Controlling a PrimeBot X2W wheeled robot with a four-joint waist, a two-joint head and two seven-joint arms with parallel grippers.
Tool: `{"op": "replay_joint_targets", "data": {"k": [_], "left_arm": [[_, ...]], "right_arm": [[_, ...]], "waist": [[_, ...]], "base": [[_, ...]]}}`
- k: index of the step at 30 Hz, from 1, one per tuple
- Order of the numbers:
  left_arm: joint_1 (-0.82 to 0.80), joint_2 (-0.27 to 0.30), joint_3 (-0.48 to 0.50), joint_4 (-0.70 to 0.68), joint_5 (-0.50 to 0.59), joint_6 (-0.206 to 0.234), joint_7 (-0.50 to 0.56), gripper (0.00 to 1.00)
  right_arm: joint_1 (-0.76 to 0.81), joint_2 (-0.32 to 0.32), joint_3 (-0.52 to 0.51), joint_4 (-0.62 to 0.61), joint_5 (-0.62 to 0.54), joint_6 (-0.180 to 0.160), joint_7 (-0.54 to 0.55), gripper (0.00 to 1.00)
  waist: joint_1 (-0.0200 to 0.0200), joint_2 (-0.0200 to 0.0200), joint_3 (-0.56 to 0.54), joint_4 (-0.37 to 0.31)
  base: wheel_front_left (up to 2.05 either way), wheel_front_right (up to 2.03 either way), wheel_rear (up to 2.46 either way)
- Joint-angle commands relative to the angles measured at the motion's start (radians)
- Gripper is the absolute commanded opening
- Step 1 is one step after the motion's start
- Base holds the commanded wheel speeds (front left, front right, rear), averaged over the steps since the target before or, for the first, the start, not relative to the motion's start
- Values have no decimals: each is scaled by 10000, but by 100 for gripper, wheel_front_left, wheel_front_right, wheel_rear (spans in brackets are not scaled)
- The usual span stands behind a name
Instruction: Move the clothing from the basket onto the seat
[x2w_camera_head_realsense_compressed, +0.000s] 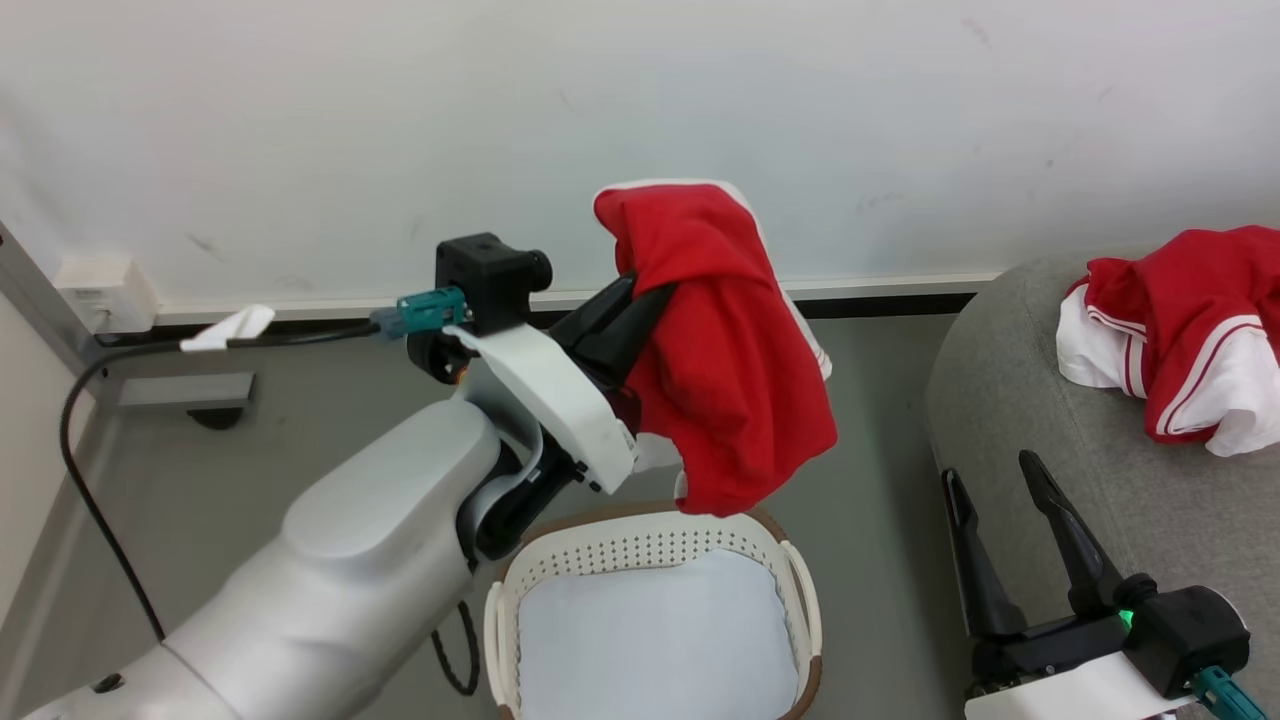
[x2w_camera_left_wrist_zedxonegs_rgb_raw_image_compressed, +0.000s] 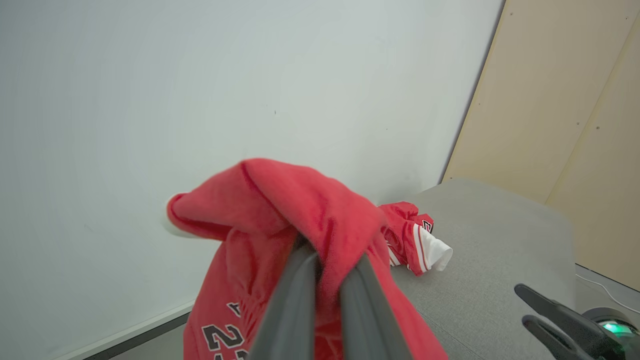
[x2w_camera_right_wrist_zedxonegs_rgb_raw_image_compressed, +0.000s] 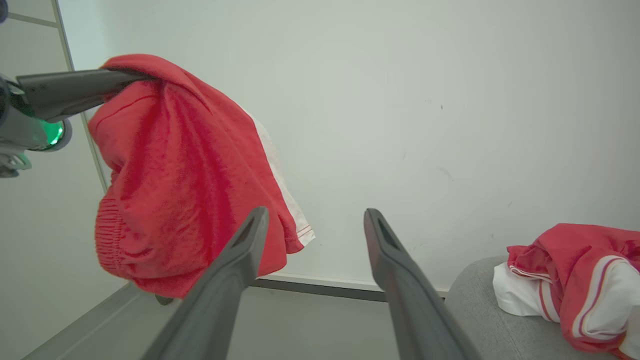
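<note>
Garment (x2w_camera_head_realsense_compressed: 730, 380) hangs lengthwise downward from left claw (x2w_camera_head_realsense_compressed: 632, 300), above basket (x2w_camera_head_realsense_compressed: 640, 548).

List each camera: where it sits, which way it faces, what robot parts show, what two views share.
Head view: on the head, facing down at basket and seat; shows left forearm, left gripper shut on the red garment, right gripper open.
Left wrist view: left wrist, along its fingers toward wall and seat.
Right wrist view: right wrist, along its spread fingers toward the wall.
All share the red garment and the second garment on the seat.
</note>
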Motion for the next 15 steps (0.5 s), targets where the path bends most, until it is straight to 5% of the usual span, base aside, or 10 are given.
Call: {"op": "replay_joint_targets", "data": {"k": [1,15], "left_arm": [[162,59,-20,-22,86,31,-22,0],[440,-55,130,-34,223,136,-23,0]], "right_arm": [[-41,-128,-21,47,53,-26,11,100],[-283,-431,1059,-133,543,-26,11,100]], "waist": [[2,0,-3,27],[2,0,-152,201]], "base": [[0,0,0],[0,0,0]]}}
